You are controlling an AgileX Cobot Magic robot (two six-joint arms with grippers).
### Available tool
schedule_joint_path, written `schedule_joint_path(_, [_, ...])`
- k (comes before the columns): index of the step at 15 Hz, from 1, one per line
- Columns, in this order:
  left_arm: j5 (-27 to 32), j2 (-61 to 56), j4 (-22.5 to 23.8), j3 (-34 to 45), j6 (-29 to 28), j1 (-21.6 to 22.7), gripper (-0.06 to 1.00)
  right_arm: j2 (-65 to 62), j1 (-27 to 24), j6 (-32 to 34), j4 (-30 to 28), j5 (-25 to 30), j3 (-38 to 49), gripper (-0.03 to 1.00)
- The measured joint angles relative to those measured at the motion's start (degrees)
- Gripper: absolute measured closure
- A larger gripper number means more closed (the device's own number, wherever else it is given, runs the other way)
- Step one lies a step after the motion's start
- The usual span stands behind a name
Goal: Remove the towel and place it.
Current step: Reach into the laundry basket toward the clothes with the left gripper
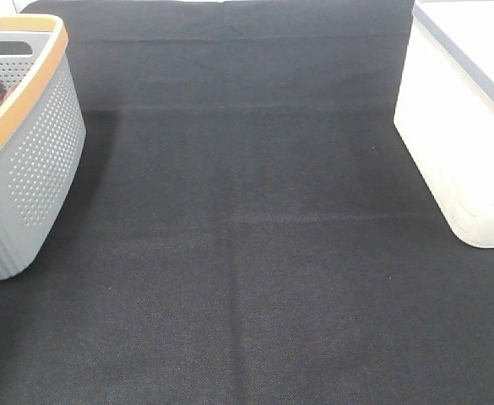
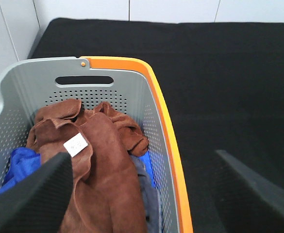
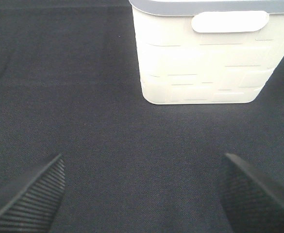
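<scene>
1. A black mat [image 1: 247, 253] covers the whole table in the exterior high view. Its middle is bare, and neither arm shows in that view.
2. A white bin [image 1: 458, 143] stands at the upper right of the frame. It looks like the likely place for the towel, though the task names no target.
3. A grey basket [image 1: 35, 160] with an orange rim sits at the left edge, partly cut off by the frame.
4. The towel [image 2: 103, 165] lies crumpled inside the basket on top of a blue cloth [image 2: 20, 162]. In the exterior high view only a brown scrap of it shows at the far left. Nothing has been lifted, so I judge the step in hand to be the approach before the grasp.
5. The left gripper [image 2: 142, 154] is spread wide above the basket. One finger hangs over the towel and the other is outside the orange rim. The next move probably calls for shifting inward so both fingers clear the rim, then dropping onto a raised fold.
6. The right gripper [image 3: 142, 156] is also spread and empty, over bare mat and facing the bin.
7. A white tag [image 2: 75, 144] lies face up on the towel, near the inner finger.
</scene>
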Motion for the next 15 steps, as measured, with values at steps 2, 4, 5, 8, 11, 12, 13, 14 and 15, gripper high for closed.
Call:
schedule_joint_path(2, [3.3,11.3,0.1,-9.6,-0.2,0.0,0.20,0.0,0.0,0.0,0.1,0.0,0.0,0.16])
schedule_joint_path(4, [7.0,18.4,0.6,-15.1,-0.2,0.0,0.20,0.0,0.0,0.0,0.1,0.0,0.0,0.16])
schedule_joint_path(5, [8.5,21.9,1.7,-17.5,-1.1,0.0,0.20,0.0,0.0,0.0,0.1,0.0,0.0,0.16])
schedule_joint_path(8, [10.6,30.1,8.6,-22.6,-10.5,0.5,0.20,0.0,0.0,0.0,0.1,0.0,0.0,0.16])
schedule_joint_path(11, [16.7,37.1,11.0,-29.3,-17.8,6.1,0.20,0.0,0.0,0.0,0.1,0.0,0.0,0.16])
schedule_joint_path(12, [19.2,38.7,11.0,-31.3,-18.1,7.8,0.20,0.0,0.0,0.0,0.1,0.0,0.0,0.16])
schedule_joint_path(13, [21.3,40.4,10.8,-33.2,-18.3,9.7,0.20,0.0,0.0,0.0,0.1,0.0,0.0,0.16])
schedule_joint_path(14, [23.0,42.3,10.0,-35.5,-18.3,11.6,0.20,0.0,0.0,0.0,0.1,0.0,0.0,0.16])
schedule_joint_path(15, [23.0,42.3,10.0,-35.5,-18.3,11.6,0.20,0.0,0.0,0.0,0.1,0.0,0.0,0.16])
